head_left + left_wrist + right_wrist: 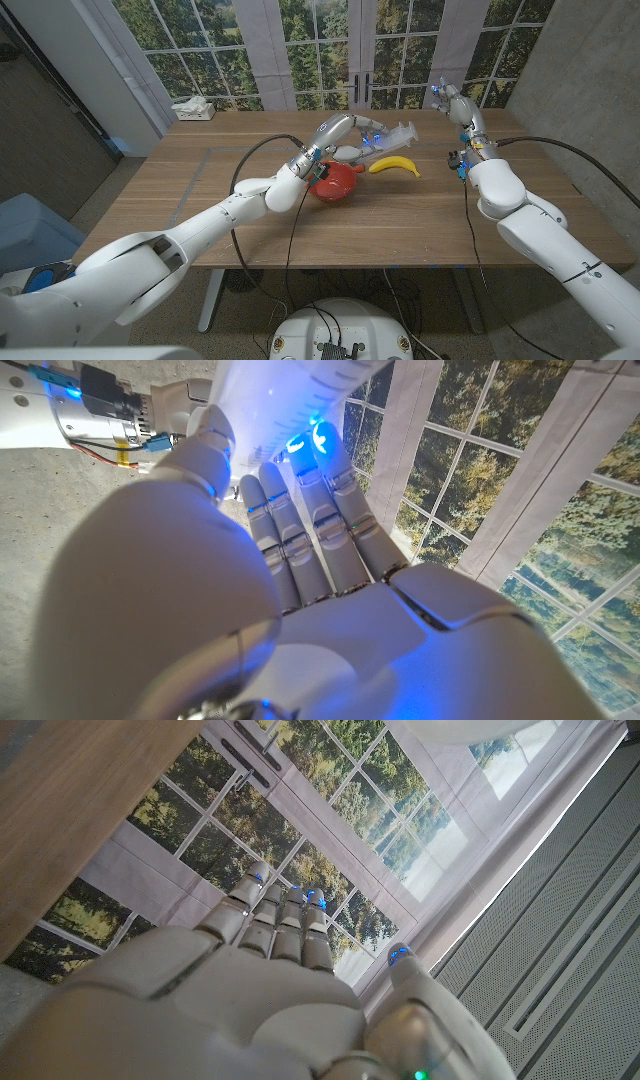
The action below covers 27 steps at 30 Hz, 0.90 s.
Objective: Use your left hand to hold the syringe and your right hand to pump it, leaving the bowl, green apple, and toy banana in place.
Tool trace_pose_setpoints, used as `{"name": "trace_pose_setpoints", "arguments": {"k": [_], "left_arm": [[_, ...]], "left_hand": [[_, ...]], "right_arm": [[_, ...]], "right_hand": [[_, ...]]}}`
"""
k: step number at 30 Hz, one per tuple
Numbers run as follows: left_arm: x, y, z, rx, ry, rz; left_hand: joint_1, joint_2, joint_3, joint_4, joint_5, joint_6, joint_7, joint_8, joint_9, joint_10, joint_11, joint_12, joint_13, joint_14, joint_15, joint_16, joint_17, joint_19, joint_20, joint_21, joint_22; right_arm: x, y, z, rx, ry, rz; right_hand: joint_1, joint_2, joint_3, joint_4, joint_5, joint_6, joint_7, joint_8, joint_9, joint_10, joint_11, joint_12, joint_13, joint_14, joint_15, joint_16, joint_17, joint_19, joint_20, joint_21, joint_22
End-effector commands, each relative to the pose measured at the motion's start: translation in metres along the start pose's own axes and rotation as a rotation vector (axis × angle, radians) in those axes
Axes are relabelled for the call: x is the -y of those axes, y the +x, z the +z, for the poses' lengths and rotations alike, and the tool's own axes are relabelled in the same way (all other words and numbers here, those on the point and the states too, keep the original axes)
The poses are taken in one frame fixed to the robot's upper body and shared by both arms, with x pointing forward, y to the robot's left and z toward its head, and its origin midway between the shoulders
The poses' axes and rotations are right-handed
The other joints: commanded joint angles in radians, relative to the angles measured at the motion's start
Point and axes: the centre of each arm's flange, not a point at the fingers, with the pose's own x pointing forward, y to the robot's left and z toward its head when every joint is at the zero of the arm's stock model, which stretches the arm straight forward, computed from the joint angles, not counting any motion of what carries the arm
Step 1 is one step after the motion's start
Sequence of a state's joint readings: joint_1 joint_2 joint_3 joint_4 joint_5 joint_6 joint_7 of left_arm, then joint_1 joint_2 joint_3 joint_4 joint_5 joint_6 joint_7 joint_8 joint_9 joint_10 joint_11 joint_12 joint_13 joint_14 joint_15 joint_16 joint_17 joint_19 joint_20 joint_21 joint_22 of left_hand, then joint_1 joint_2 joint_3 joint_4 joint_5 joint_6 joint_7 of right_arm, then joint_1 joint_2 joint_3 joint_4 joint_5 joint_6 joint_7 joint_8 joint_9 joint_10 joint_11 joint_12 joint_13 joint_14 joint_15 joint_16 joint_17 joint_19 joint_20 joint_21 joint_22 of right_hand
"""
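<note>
So far, only the first half of the task appears settled. The syringe (392,132) is gripped in the left hand (345,132) and held up off the table (200,185), roughly level, with its far end pointing toward the robot's right — in the left wrist view the pale barrel (290,400) is seen lying across the fingers (300,510), which are closed about it.

The right hand (455,103) is raised near the table's far right part, well apart from the syringe. In the right wrist view its fingers (285,925) are stretched out side by side, the thumb is set off, and nothing is held; the hand is open. The plunger is judged not yet touched, so the pumping is still to be done — the right hand must first be brought across to the syringe's free end.

The bowl (334,182) stands just under the left wrist, and the banana (394,165) lies beside it on the robot's right. Both look undisturbed. The apple cannot be made out with certainty; a red-orange shape by the bowl's right rim is partly hidden by the hand.
</note>
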State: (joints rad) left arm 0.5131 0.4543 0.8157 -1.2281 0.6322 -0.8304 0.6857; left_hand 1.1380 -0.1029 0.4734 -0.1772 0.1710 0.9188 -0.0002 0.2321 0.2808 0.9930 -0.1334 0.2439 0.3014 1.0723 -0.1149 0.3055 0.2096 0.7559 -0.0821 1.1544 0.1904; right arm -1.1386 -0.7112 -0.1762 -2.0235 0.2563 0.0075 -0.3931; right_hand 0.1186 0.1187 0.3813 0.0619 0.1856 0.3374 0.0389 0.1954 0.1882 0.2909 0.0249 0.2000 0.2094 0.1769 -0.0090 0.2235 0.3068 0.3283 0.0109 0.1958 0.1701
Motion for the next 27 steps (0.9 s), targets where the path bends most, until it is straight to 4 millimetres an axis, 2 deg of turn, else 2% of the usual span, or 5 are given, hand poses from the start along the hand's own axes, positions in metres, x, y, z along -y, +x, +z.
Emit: {"name": "trace_pose_setpoints", "arguments": {"k": [1,17,27], "left_arm": [[-0.001,-0.005,0.021,-0.052,-0.027,-0.082],[0.003,-0.008,0.035,-0.142,-0.052,-0.23],[0.009,-0.008,0.032,-0.217,-0.132,-0.358]], "left_hand": [[0.222,0.21,0.006,-0.001,0.004,0.002,0.002,-0.006,0.005,0.007,0.004,-0.003,0.003,0.084,-0.126,0.007,0.006,-0.004,-0.128,0.012,0.002],[0.223,0.21,0.007,0.0,0.006,0.002,0.005,-0.009,0.006,0.009,0.009,-0.004,0.002,0.086,-0.126,0.006,0.006,-0.004,-0.126,0.021,0.001],[0.224,0.209,0.008,-0.001,0.007,0.001,0.009,-0.011,0.006,0.012,0.01,-0.004,0.002,0.087,-0.126,0.005,0.006,-0.006,-0.125,0.024,-0.001]], "right_arm": [[0.008,-0.015,-0.002,-0.007,0.028,-0.025],[0.014,-0.027,-0.001,-0.017,0.041,-0.041],[0.01,-0.025,-0.003,-0.018,0.042,-0.031]], "right_hand": [[0.009,0.037,0.006,-0.003,0.003,0.002,-0.001,0.003,0.002,-0.001,-0.001,0.001,0.001,-0.004,0.002,0.005,0.002,-0.002,0.007,-0.001,0.003],[0.006,0.034,0.005,-0.003,0.001,0.001,-0.002,0.003,0.002,-0.004,0.002,0.001,0.001,-0.006,0.002,0.006,0.003,-0.005,0.011,-0.002,0.003],[0.005,0.033,0.004,-0.003,0.001,0.001,-0.002,0.003,0.002,-0.003,0.002,0.001,0.0,-0.008,0.002,0.007,0.004,-0.005,0.011,-0.002,0.003]]}}
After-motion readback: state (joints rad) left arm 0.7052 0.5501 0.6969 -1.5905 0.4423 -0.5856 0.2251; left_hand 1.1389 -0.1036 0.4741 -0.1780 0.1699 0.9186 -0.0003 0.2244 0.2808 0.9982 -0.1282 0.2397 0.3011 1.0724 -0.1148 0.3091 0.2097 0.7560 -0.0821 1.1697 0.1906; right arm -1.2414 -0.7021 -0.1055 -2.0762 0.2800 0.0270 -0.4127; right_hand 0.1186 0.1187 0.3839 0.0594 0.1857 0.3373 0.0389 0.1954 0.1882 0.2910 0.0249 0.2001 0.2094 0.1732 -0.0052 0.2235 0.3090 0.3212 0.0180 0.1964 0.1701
